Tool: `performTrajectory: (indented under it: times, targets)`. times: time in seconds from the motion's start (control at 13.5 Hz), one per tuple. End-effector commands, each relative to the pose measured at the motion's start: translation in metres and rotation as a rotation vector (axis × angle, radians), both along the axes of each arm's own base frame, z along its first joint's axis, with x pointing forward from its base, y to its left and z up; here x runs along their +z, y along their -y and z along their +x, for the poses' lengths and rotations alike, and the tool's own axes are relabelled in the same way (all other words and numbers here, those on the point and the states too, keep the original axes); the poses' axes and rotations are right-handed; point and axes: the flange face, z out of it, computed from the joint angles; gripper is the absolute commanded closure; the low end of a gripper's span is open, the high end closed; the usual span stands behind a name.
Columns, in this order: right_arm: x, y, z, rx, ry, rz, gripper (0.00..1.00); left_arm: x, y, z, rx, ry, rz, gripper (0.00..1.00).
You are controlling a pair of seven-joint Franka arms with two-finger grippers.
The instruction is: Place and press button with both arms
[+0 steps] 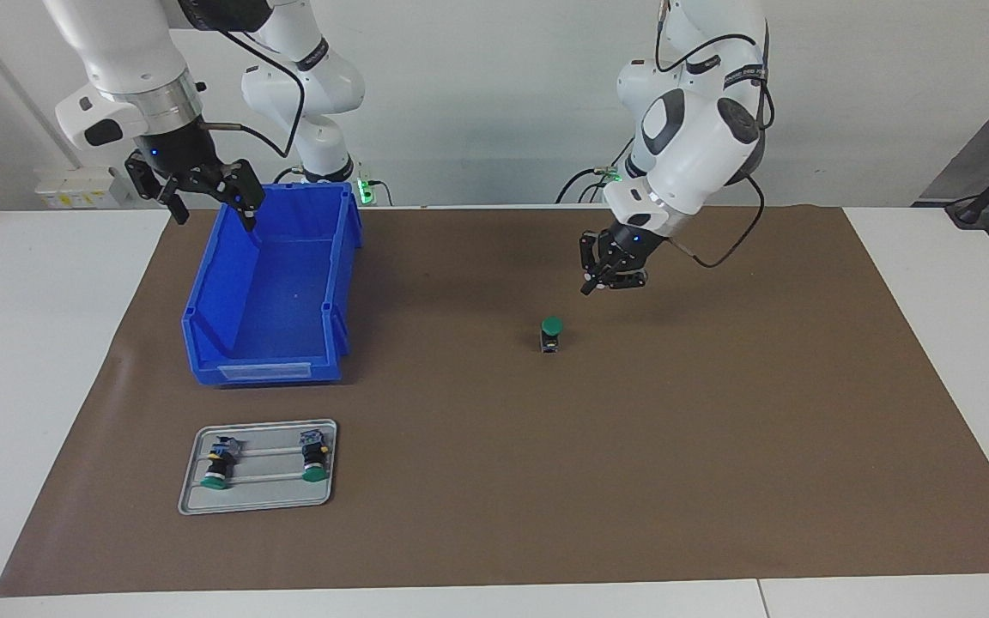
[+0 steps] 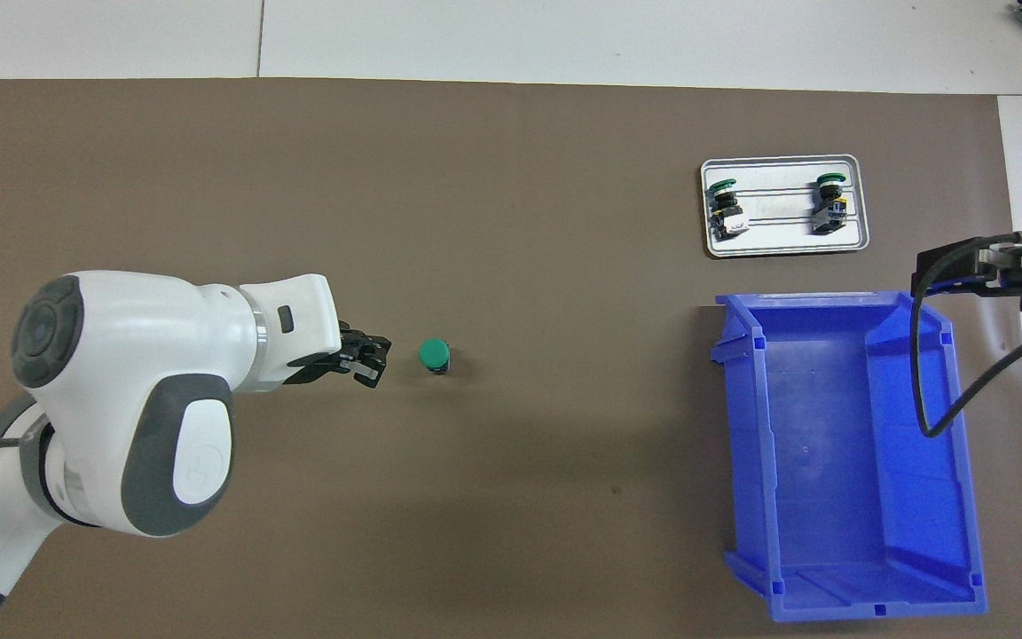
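Note:
One button stands upright on the brown mat, green cap up, near the table's middle; it also shows in the overhead view. My left gripper hangs low just beside it, toward the left arm's end, apart from it and empty, with its fingers slightly apart in the overhead view. My right gripper is open and empty, raised over the rim of the blue bin at the edge farthest from the robots; it shows at the overhead view's edge.
A small grey tray lies farther from the robots than the bin and holds two more green-capped buttons on their sides. The bin holds nothing. White table surrounds the mat.

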Motion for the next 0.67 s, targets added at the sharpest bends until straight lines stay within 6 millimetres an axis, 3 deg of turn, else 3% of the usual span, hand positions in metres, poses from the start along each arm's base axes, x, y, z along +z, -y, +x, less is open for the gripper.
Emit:
performTrajectory:
  times: [0.0, 0.3, 0.59]
  targets:
    - [0.004, 0.0, -0.002, 0.012, -0.008, 0.023, 0.0, -0.006, 0.039, 0.002, 0.073, 0.007, 0.105, 1.0]
    - [0.004, 0.0, -0.002, 0.012, -0.008, 0.023, 0.0, -0.02, 0.057, 0.005, 0.089, 0.023, 0.186, 1.0]
    - [0.004, 0.0, -0.002, 0.012, -0.008, 0.023, 0.0, -0.057, 0.083, 0.016, 0.081, 0.007, 0.252, 1.0]
